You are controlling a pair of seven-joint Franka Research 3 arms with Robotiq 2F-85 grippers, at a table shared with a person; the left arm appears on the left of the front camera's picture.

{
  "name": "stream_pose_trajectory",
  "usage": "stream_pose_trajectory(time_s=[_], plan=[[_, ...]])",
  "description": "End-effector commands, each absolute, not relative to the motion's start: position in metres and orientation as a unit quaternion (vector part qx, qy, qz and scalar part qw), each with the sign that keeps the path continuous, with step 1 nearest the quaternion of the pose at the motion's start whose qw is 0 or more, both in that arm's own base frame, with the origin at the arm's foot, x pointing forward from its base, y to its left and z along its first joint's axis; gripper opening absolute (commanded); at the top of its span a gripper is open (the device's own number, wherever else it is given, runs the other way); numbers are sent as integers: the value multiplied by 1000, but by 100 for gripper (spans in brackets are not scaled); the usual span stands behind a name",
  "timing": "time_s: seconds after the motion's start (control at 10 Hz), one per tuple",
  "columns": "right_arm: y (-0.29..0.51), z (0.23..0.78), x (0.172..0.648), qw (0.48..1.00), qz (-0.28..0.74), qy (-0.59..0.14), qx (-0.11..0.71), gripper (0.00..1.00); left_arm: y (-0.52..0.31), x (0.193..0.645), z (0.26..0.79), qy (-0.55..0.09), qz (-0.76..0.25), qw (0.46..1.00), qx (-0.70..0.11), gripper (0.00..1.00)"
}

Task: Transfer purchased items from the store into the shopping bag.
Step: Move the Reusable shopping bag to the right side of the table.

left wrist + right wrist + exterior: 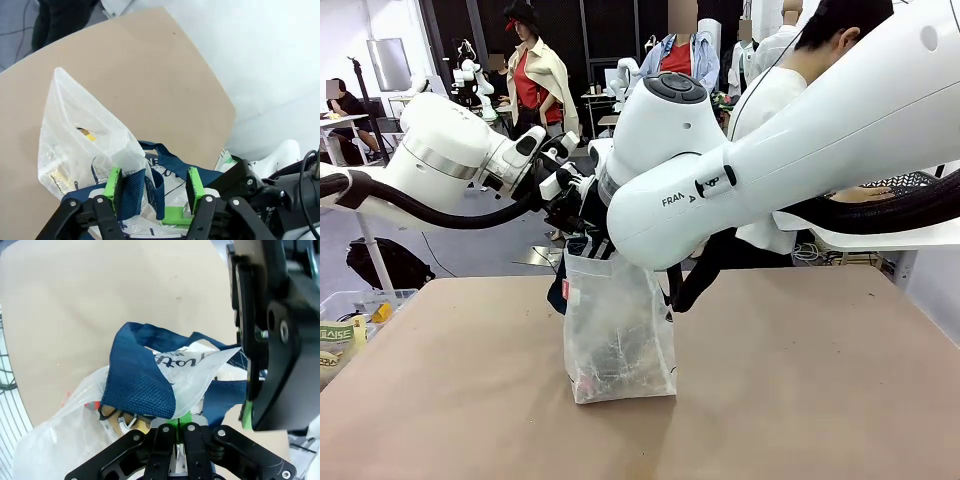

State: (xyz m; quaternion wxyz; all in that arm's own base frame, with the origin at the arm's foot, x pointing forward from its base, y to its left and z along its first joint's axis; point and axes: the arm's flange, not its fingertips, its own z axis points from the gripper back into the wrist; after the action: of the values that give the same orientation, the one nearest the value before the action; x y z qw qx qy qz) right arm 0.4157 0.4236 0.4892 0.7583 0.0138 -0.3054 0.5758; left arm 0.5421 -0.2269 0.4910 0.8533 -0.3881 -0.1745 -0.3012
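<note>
Tan tabletop (800, 400) bears the shopping bag (618, 340), right claw (178, 432) pinched on its rim, left claw (155, 187) parted astride a handle.

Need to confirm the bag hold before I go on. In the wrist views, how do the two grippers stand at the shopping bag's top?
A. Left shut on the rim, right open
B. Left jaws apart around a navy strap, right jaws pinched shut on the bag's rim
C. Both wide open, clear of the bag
B: the left gripper has its green pads apart with a navy strap between them, while the right gripper has its jaws closed together on the shopping bag rim.
</note>
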Motion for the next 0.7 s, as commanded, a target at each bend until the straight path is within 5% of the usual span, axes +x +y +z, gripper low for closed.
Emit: stream_pose_trajectory(time_s=[0.0, 0.6], plan=[[430, 495, 414, 750, 587, -305, 11, 0, -229, 545, 490, -170, -319, 839, -407, 66], [441, 491, 407, 734, 613, -293, 18, 0, -237, 545, 488, -156, -326, 833, -419, 66]])
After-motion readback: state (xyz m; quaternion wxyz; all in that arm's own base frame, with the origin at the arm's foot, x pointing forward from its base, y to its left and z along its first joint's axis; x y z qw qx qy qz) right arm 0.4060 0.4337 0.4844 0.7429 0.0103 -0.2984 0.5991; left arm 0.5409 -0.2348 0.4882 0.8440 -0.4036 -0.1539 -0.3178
